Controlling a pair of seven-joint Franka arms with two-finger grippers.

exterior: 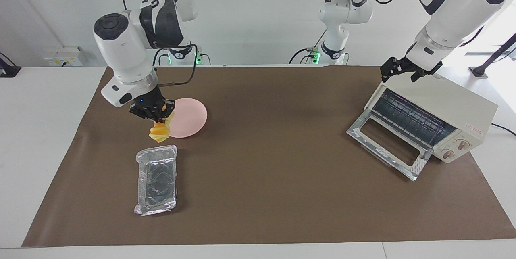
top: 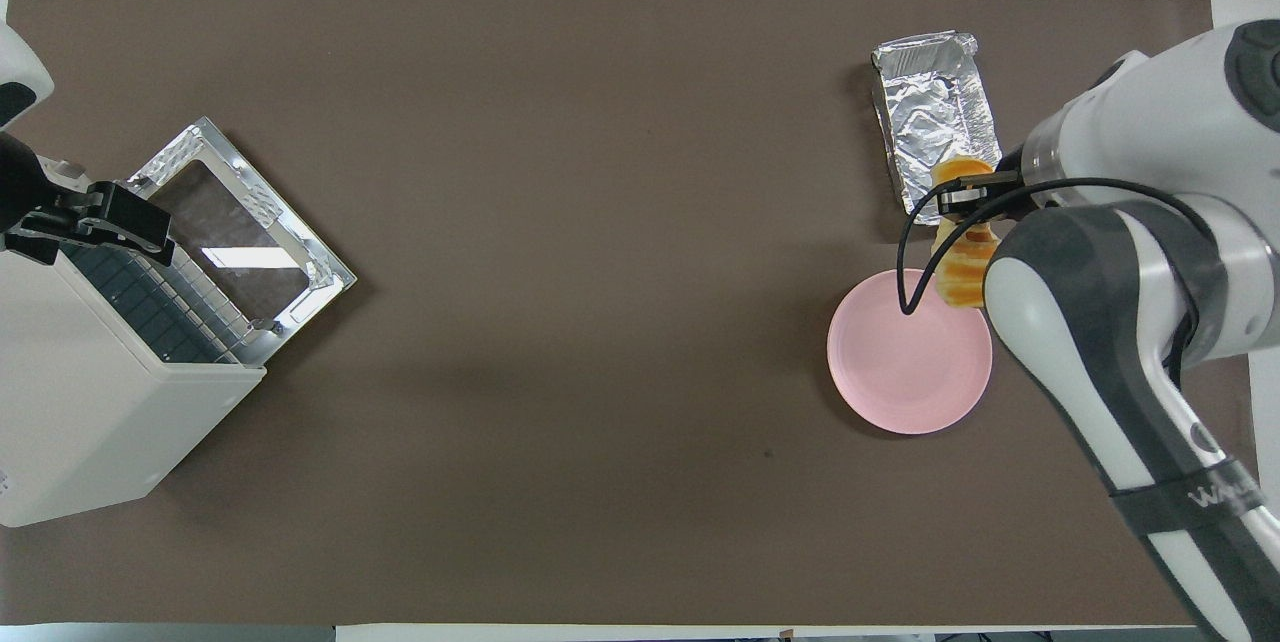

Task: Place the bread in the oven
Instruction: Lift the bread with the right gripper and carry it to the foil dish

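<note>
The yellow-orange ridged bread hangs from my right gripper, which is shut on its upper end. It is held in the air over the mat between the pink plate and the foil tray. In the overhead view the bread shows by the plate's rim, under the right gripper. The cream-white oven stands at the left arm's end of the table with its glass door dropped open. My left gripper is open and waits over the oven's top edge.
The crinkled foil tray lies farther from the robots than the plate. The oven and its open door take up the left arm's end of the brown mat. A cable loops from the right wrist.
</note>
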